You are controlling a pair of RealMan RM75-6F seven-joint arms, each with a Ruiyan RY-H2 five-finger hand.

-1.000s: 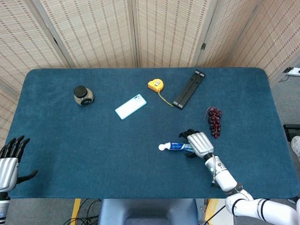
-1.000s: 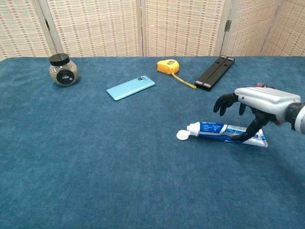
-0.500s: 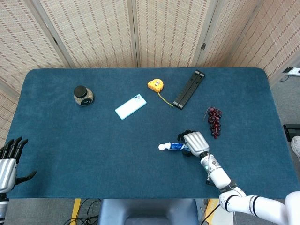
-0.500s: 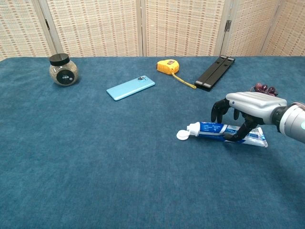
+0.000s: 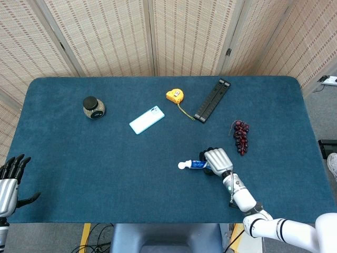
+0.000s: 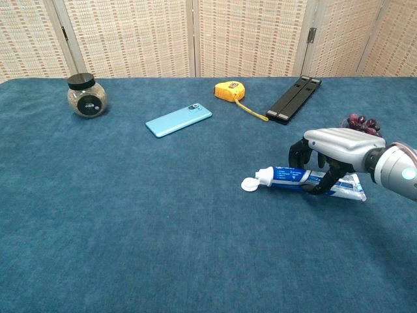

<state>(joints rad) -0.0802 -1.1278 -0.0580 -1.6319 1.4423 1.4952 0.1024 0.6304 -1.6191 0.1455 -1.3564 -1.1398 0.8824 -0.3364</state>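
Right hand (image 6: 326, 151) has come lower, fingers now curled around the white-and-blue toothpaste tube (image 6: 300, 178) on the table (image 6: 130, 215); left hand (image 5: 9, 182) idle, fingers spread.

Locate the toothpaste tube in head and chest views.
Head view: toothpaste tube lower right of centre, mostly under the right hand.
Chest view: tube at right, cap pointing left, right hand arched over it.
Shared landmark: grapes just beyond the hand.

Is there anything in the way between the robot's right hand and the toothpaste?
No, nothing visible is in the way. The right hand is already over the toothpaste tube, with its fingers curled down around it. The grapes lie behind the hand, off to the side.
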